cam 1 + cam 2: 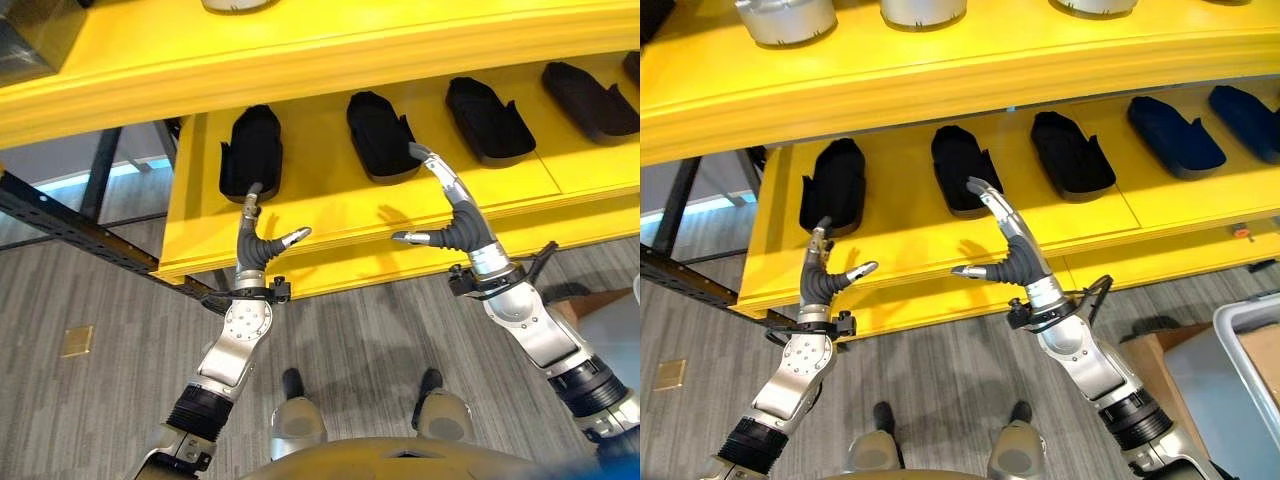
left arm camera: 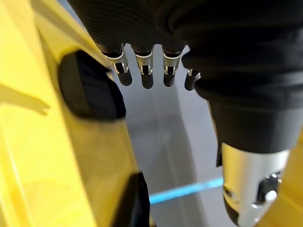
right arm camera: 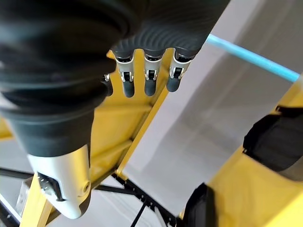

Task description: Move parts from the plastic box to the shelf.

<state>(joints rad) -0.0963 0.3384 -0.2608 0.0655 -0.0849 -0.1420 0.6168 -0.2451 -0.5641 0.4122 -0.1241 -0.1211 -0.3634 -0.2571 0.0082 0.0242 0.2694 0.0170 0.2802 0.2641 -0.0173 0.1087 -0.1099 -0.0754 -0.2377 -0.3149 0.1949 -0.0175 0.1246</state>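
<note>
1. Before the yellow shelf point(image 1: 330, 215), we hold our left hand point(image 1: 256, 245) and right hand point(image 1: 452, 225) up, fingers straight, both empty.
2. Black parts point(image 1: 251, 150) lie in a row on it.
3. At far right, the box point(image 1: 1250, 350) shows.

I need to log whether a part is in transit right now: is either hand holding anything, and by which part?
Nothing is held. The left hand and right hand hover open over the yellow shelf, fingers straight, beside the black parts lying there.
</note>
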